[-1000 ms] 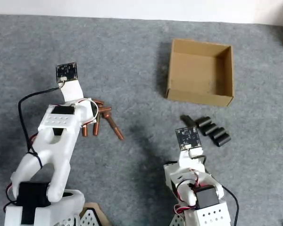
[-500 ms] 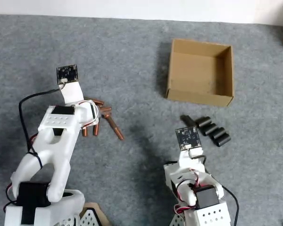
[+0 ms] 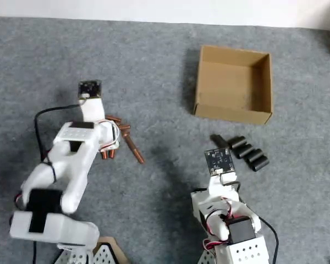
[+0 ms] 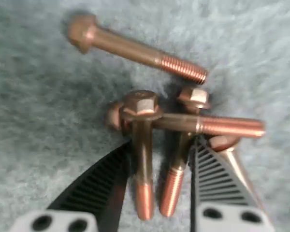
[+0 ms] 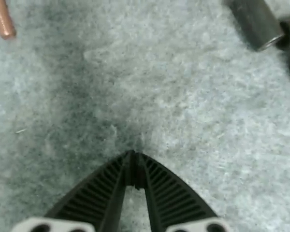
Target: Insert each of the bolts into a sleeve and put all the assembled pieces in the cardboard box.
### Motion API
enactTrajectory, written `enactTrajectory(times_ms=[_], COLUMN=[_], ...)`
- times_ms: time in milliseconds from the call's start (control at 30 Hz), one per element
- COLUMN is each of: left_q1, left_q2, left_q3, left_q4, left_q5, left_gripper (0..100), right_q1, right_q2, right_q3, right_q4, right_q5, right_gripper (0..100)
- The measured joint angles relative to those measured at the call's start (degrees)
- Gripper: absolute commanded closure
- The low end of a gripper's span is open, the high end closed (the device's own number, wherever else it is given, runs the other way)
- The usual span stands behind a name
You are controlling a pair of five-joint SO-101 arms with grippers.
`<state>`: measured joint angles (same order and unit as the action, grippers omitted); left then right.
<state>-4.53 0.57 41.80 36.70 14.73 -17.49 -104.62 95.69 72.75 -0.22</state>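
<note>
The left gripper [image 4: 162,145] is seen lowered over a heap of copper-coloured bolts [image 3: 120,138] on the grey carpet [image 3: 154,71], left of centre in the high view. Its jaws are held well apart and are set around two bolts [image 4: 143,159] lying side by side, with a finger close against each. They are not actually gripped yet. A third bolt [image 4: 208,124] is laid crosswise under the left one and over the right one, and a loose bolt [image 4: 135,48] is seen apart from the heap. The right gripper [image 5: 134,157] is pressed fully closed just above bare carpet, with nothing held. The black sleeves [image 3: 246,150] are grouped in a row near the right arm, and one sleeve end [image 5: 253,21] is caught in the right wrist view. The cardboard box [image 3: 231,114] is placed beyond the sleeves, open side up.
</note>
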Motion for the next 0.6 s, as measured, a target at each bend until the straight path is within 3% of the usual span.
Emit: enactTrajectory(times_ms=[200,600], left_q1=[-2.9,-4.2], left_q2=[4.6,1.6], left_q3=[-4.6,-5.3], left_q4=[0.0,0.0], left_q5=[0.0,0.0], left_gripper=[82,82], right_q1=[0.0,0.0], right_q2=[0.0,0.0], right_q3=[0.0,0.0], right_q4=[0.0,0.0], right_q5=[0.0,0.0], right_gripper=[99.2,99.2])
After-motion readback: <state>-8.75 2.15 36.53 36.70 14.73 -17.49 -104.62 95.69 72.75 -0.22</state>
